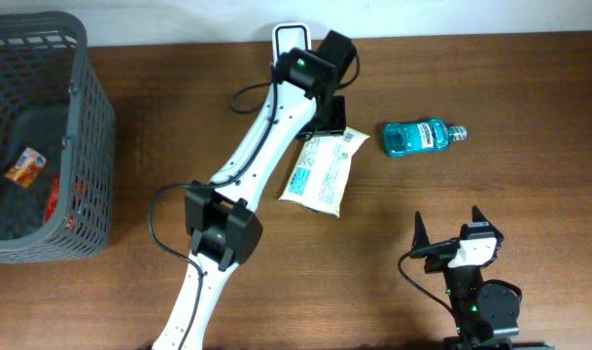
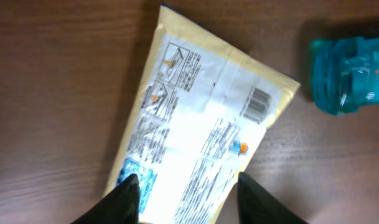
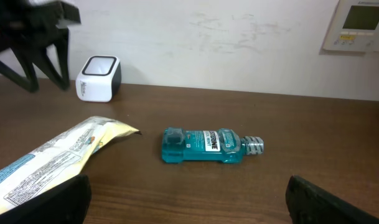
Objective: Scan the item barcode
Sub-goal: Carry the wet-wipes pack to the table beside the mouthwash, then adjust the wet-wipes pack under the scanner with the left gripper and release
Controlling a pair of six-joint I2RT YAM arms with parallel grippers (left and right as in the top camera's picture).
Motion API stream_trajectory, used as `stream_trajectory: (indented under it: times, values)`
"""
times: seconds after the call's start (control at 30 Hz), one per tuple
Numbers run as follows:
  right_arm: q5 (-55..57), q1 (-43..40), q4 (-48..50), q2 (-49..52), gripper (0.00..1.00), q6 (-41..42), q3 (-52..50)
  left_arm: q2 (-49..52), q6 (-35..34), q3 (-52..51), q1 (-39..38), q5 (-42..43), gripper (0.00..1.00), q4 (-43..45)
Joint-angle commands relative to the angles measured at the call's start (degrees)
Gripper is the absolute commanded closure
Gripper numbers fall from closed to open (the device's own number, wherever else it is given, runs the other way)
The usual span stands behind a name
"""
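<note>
The packet [image 1: 320, 173] is lying flat on the table [image 1: 490, 78], printed face up. Its long axis is running from near-left to far-right. The barcode [image 2: 259, 104] is sitting at the far-right corner, the end pointing toward the mouthwash bottle [image 1: 417, 136]. The blue-printed end is pointing back toward the robot.

The left gripper [image 1: 327, 119] is hanging over the packet's far end with its claw half open. In the left wrist view the two fingers [image 2: 130, 196] are standing apart and gripping nothing. They are not touching the packet.

The right gripper [image 1: 449, 226] is waiting at the near edge, spread wide and empty, well apart from the packet.

- Scanner [image 1: 291, 37]: standing at the far edge, beyond the packet, with the left arm's wrist lying between the two.
- Bottle: lying on its side near the packet's far end, cap pointing right, not touching it.
- Basket [image 1: 82, 87]: sitting at the far left and holding small packages.
</note>
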Motion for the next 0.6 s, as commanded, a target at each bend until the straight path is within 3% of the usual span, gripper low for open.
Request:
stream_trajectory:
  times: [0.0, 0.03, 0.1, 0.13, 0.2, 0.4, 0.57]
  values:
    - [0.50, -0.37, -0.15, -0.42, 0.02, -0.37, -0.52, 0.15, 6.58, 8.35, 2.49, -0.24, 0.63, -6.88]
    - [0.50, -0.37, -0.15, -0.42, 0.02, -0.37, -0.52, 0.15, 8.94, 8.83, 3.23, -0.26, 0.69, -10.36]
    - [0.50, -0.37, -0.15, -0.42, 0.02, -0.37, -0.52, 0.48, 14.75, 6.16, 3.65, 2.05, 0.97, -13.05]
    - [0.50, -0.37, -0.15, -0.42, 0.02, -0.37, -0.52, 0.68, 15.41, 3.48, 3.26, 3.96, 1.00, -13.03]
    - [0.50, -0.37, -0.15, -0.42, 0.02, -0.37, -0.52, 1.05, 15.41, -3.78, 1.88, 4.39, 1.00, -12.04]
    - [0.50, -0.37, -0.15, -0.42, 0.02, -0.37, -0.52, 1.05, 13.33, -19.47, -0.48, 9.90, 1.00, 2.56]
    - [0.50, -0.37, -0.15, -0.42, 0.01, -0.37, -0.52, 1.05, 4.39, -23.34, -2.10, 13.92, 1.00, 15.17]
